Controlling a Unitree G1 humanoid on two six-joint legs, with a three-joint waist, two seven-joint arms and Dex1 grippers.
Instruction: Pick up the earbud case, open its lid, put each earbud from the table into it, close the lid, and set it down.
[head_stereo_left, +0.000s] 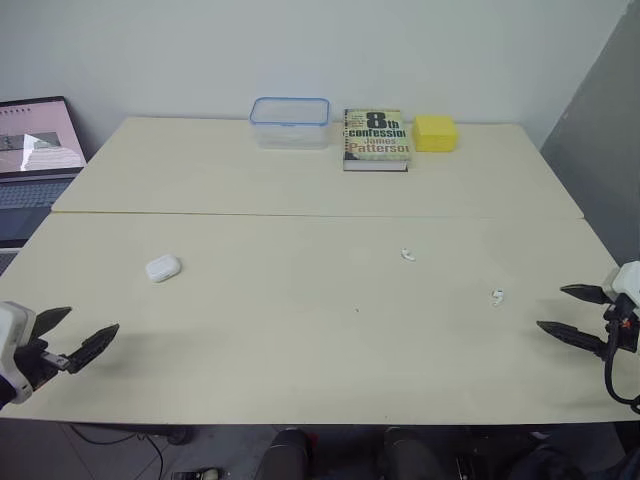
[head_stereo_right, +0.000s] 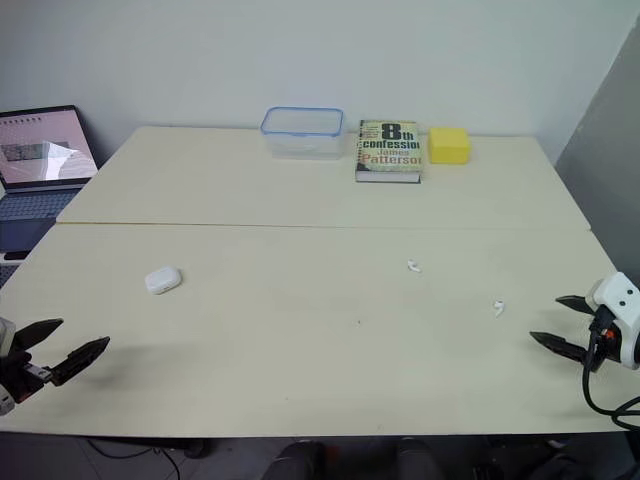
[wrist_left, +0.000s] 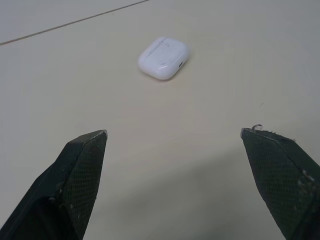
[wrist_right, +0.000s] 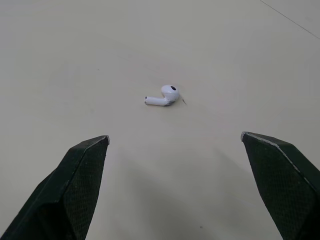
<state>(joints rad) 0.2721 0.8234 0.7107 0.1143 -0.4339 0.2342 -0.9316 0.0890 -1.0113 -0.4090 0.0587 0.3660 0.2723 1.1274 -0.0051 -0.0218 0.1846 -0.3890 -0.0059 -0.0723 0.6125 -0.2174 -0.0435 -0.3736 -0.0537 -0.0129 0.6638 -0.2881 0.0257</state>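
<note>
A white earbud case (head_stereo_left: 162, 268) lies shut on the left part of the cream table (head_stereo_left: 300, 330); the left wrist view shows the earbud case (wrist_left: 163, 57) a short way ahead of my fingers. One white earbud (head_stereo_left: 407, 254) lies near the table's middle right. A second earbud (head_stereo_left: 497, 297) lies further right, and the right wrist view shows that earbud (wrist_right: 163, 96) just ahead of my fingers. My left gripper (head_stereo_left: 82, 333) hangs open at the front left edge, empty. My right gripper (head_stereo_left: 562, 310) stands open at the front right edge, empty, pointing at the second earbud.
Along the far edge stand a clear plastic box with a blue rim (head_stereo_left: 290, 121), a book (head_stereo_left: 376, 139) and a yellow block (head_stereo_left: 435, 132). An open laptop (head_stereo_left: 35, 160) sits off the table's left side. A seam (head_stereo_left: 320, 215) crosses the tabletop.
</note>
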